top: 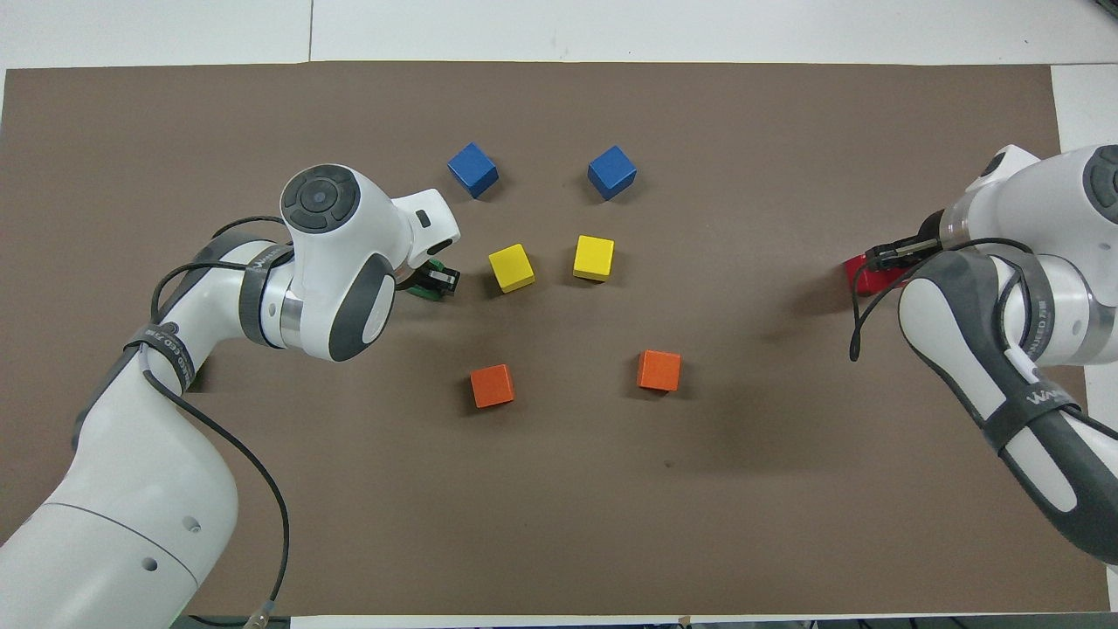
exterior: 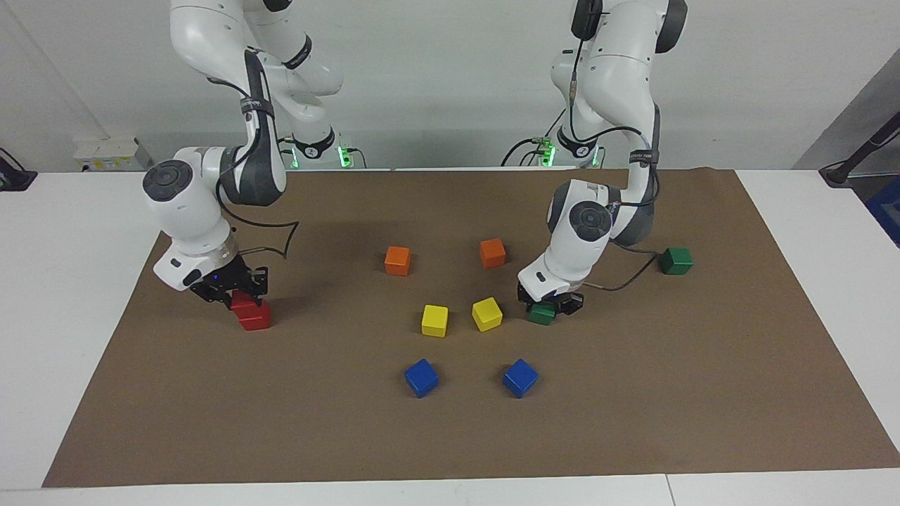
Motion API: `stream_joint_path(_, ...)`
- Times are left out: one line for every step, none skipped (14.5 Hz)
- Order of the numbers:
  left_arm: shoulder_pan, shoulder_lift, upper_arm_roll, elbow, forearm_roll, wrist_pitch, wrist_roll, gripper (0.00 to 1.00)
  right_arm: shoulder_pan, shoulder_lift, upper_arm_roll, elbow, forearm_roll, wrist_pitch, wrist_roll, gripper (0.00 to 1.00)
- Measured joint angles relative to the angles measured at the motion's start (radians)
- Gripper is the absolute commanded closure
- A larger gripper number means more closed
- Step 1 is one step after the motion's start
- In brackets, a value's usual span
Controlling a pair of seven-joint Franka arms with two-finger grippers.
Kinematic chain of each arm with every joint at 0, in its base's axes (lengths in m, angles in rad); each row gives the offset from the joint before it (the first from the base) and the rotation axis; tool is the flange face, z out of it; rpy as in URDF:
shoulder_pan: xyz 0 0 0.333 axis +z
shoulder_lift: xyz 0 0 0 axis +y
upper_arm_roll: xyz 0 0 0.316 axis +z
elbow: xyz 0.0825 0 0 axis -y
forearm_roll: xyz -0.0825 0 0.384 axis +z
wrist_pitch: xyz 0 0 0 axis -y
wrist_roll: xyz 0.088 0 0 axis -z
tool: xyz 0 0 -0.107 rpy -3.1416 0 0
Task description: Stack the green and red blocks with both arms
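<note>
Clamping green block (exterior: 542, 313) in left gripper (exterior: 550, 307), yellow cube (exterior: 487, 313) crowding at 9 o'clock, open mat (exterior: 633, 393) at 6. Right gripper (exterior: 235, 295) shut on upper red block (exterior: 243, 303), stacked square on lower red block (exterior: 255, 318).

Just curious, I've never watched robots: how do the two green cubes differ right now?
One green cube sits clamped in the left end effector, beside a yellow cube; the other green cube sits free, untouched, nearer the robots and toward the left arm's end. Both rest on the brown mat and look equal-sized.

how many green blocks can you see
2. One green block sits on the mat beside a yellow cube, with the left gripper shut on it. The other green block lies free, nearer the robots, toward the left arm's end.
</note>
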Motion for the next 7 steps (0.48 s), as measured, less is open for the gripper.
stream_joint_path(0.0, -0.001, 0.003, 0.009, 0.0, -0.017, 0.0, 1.0, 0.0, -0.001, 0.0, -0.001, 0.0, 0.001, 0.0, 0.86)
stream_joint_path(0.002, -0.002, 0.006, 0.022, 0.0, -0.036, 0.0, 1.0, 0.0, -0.001, 0.0, -0.002, 0.0, 0.002, 0.0, 0.47)
stream_joint_path(0.004, -0.005, 0.009, 0.037, 0.0, -0.057, 0.0, 1.0, 0.0, -0.001, 0.0, -0.002, 0.0, 0.003, 0.0, 0.08)
stream_joint_path(0.009, -0.014, 0.013, 0.054, 0.0, -0.083, 0.0, 1.0, 0.0, -0.002, 0.0, -0.003, 0.0, 0.003, 0.0, 0.0)
stream_joint_path(0.019, -0.03, 0.016, 0.068, 0.0, -0.114, -0.002, 1.0, 0.0, -0.003, 0.0, -0.005, 0.0, 0.003, 0.0, 0.0)
stream_joint_path(0.038, -0.058, 0.019, 0.077, -0.001, -0.159, -0.002, 1.0, 0.0, -0.003, 0.0, -0.006, 0.0, 0.004, 0.0, 0.0)
stream_joint_path(0.062, -0.095, 0.02, 0.081, -0.001, -0.21, -0.002, 1.0, 0.0, -0.004, 0.0, -0.007, 0.0, 0.004, 0.0, 0.0)
